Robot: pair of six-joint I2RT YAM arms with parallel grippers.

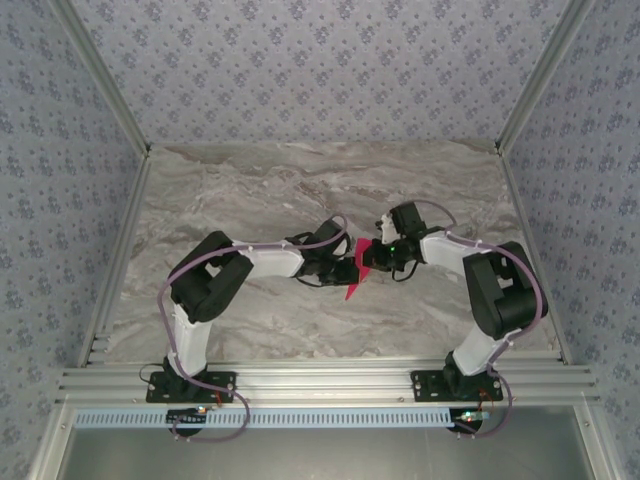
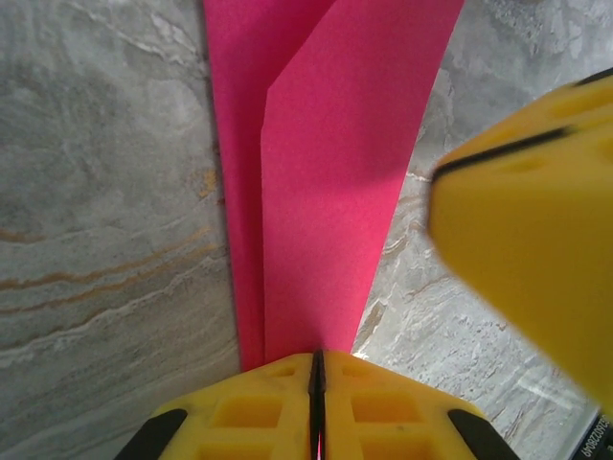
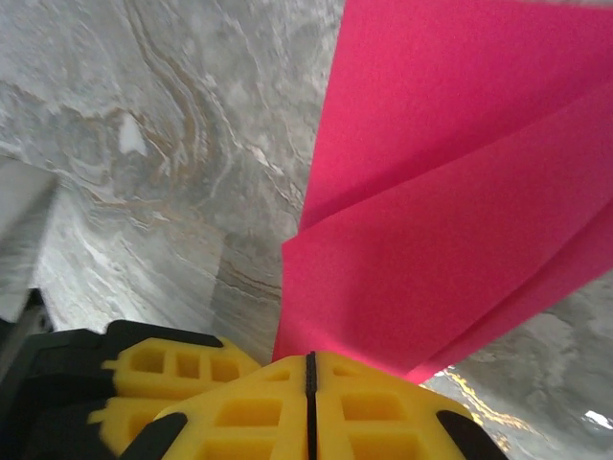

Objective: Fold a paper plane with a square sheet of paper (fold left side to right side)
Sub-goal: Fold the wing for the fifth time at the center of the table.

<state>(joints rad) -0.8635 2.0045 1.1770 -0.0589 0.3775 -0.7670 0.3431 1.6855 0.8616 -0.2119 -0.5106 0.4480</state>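
Veined marble table (image 1: 250,190) (grey-brown) between floral-papered walls (image 1: 320,60).

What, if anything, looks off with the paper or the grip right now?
Nothing stands out. The folded pink paper is held between the arms over the table, with the left gripper and the right gripper both shut on it. The creases look sharp, and no tear or crumple shows in the wrist views.

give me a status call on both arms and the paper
Left end effector shut on pink paper. Right end effector shut on the same paper. Paper folded in layers, pinched between both. No obstruction seen.
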